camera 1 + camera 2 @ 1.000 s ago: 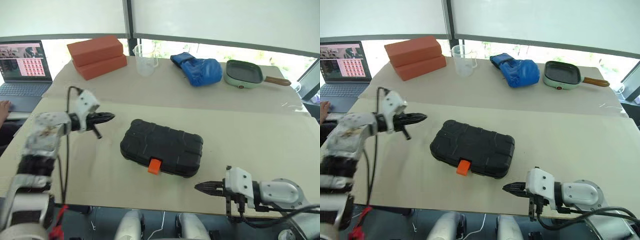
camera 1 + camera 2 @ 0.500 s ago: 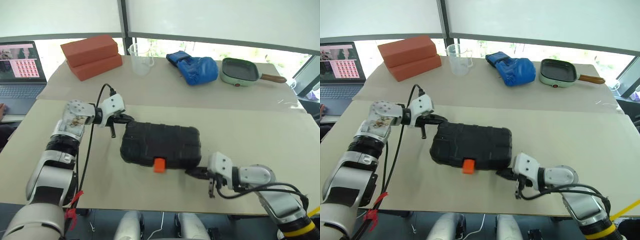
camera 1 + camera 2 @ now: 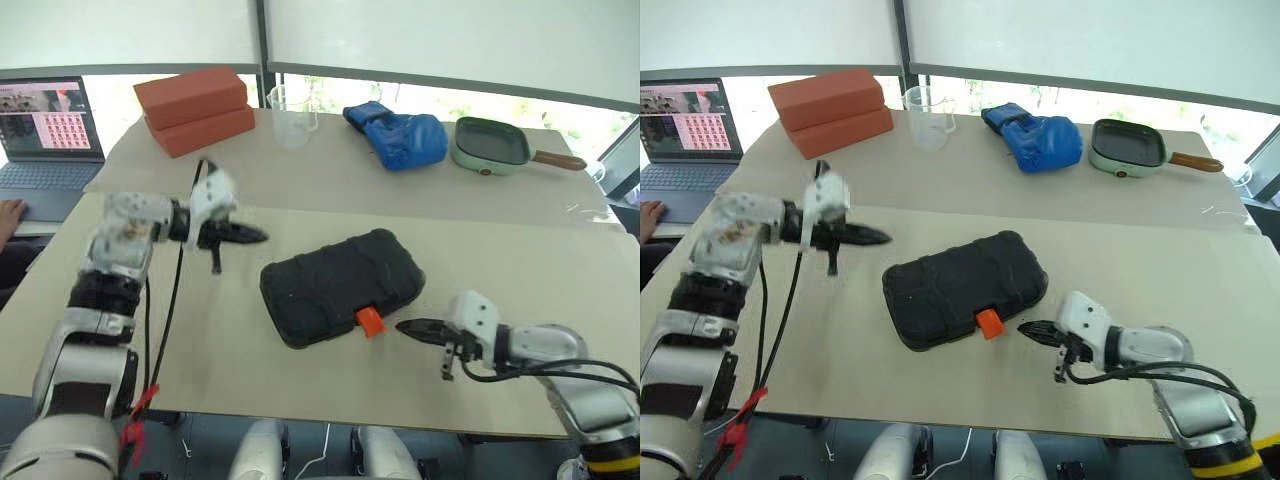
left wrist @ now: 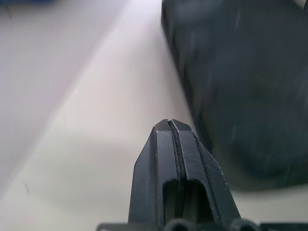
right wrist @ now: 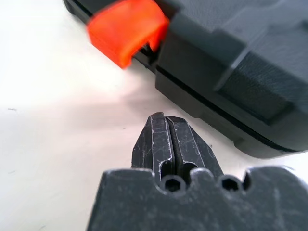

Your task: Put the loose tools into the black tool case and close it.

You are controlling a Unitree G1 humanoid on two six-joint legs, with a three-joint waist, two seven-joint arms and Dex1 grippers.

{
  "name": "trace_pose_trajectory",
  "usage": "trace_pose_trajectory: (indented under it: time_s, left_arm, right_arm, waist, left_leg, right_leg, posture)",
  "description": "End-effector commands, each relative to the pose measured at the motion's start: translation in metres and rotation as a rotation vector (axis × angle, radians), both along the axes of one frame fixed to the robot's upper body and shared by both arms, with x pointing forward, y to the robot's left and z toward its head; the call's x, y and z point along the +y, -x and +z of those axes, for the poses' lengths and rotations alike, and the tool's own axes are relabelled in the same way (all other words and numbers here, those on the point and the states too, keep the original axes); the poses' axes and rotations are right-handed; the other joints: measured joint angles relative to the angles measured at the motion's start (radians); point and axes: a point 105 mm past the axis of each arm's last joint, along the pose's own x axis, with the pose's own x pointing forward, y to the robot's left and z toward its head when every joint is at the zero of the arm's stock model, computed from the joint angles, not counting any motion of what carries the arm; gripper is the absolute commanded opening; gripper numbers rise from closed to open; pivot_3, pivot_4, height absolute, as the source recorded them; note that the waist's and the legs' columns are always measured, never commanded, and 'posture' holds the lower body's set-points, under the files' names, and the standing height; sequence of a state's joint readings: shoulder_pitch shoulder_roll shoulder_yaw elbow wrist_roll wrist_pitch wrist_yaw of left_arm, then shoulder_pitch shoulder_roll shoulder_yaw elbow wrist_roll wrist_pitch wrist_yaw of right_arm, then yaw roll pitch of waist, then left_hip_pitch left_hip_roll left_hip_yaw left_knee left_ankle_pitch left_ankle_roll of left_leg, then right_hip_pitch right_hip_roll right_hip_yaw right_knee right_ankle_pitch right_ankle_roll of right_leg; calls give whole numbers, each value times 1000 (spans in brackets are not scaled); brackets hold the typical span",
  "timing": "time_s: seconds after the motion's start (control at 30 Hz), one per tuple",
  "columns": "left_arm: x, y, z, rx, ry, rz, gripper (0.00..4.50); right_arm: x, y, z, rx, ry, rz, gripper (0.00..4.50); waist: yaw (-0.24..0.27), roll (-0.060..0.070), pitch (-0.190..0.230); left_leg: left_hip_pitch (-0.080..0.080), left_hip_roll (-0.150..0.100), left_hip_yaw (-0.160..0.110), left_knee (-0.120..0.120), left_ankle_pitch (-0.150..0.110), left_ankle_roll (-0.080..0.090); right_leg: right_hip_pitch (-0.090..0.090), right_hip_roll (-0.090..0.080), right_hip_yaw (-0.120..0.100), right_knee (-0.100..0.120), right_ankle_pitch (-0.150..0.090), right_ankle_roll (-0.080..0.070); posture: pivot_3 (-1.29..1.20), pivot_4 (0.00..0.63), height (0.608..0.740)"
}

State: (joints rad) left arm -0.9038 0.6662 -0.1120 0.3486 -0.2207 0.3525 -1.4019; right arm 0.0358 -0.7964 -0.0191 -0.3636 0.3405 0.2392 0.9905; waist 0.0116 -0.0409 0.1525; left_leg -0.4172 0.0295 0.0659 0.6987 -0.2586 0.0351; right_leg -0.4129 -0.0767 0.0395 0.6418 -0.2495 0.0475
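A: Black tool case status?
B: Lid down, flat on desk, lying askew between both hands. Orange latch sits just beside right hand.
A: Hands?
B: Right hand clenched, holding nothing, tips near case edge. Left hand clenched, empty, just off the case's far corner.

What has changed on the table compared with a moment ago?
The closed black tool case has swung round, so its orange latch now points toward the right hand, which sits just beside it with fingers shut. The left hand, also shut, has lifted off the case's far corner. Nothing was grasped. The bricks, cup, blue glove, pan and laptop stayed put.
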Motion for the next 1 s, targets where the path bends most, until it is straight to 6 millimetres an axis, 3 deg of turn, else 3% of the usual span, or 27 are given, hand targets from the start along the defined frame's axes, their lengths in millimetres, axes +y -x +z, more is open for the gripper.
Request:
trace_pose_trajectory:
  time_s: [0.03, 0.13, 0.23, 0.43, 0.73, 1.0]
  left_arm:
    - [-36, 25, 6, 18, 19, -152, 18]
    - [-60, 36, -21, 6, -59, -230, 18]
    - [-74, 35, -48, 2, -123, -235, 18]
    - [-66, 32, -97, -17, -308, -247, 18]
    - [-69, 32, -95, -22, -272, -236, 18]
    - [-70, 31, -90, -42, -262, -230, 18]
  right_arm:
    - [4, 6, 21, -19, -65, 19, 0]
    - [11, 7, 26, -25, -90, 24, 0]
    - [21, 6, 28, -32, -106, 40, 0]
    - [47, -2, 32, -55, -138, 85, 0]
    - [56, -9, 3, -20, -45, 83, 0]
    - [54, -16, -6, -26, -42, 32, 0]
  waist:
    - [-1, 0, 0]
    - [-8, 1, 0]
    - [-9, 1, 0]
    - [-8, 1, -1]
    - [-4, 1, -1]
    - [-5, 1, -1]
  left_leg:
    - [1, 0, 0, 0, 0, 0]
    - [3, 0, 0, -1, 0, 0]
    - [3, -1, 0, -1, 0, 0]
    - [4, -1, 0, 0, 0, 0]
    - [11, 0, 0, -1, 0, 0]
    - [12, -1, 0, -1, 0, 0]
  right_leg:
    - [1, 0, 0, 0, 0, 0]
    - [1, 1, 1, 1, 0, 0]
    - [2, 2, 2, 1, 0, -1]
    - [2, 2, 2, 0, 0, -1]
    - [9, 2, 2, 0, 0, -1]
    - [9, 2, 2, 0, 0, -1]
  posture:
    - [0, 150, 738]
    - [0, 150, 738]
    - [0, 150, 738]
    - [0, 150, 738]
    - [0, 150, 738]
    - [0, 150, 738]
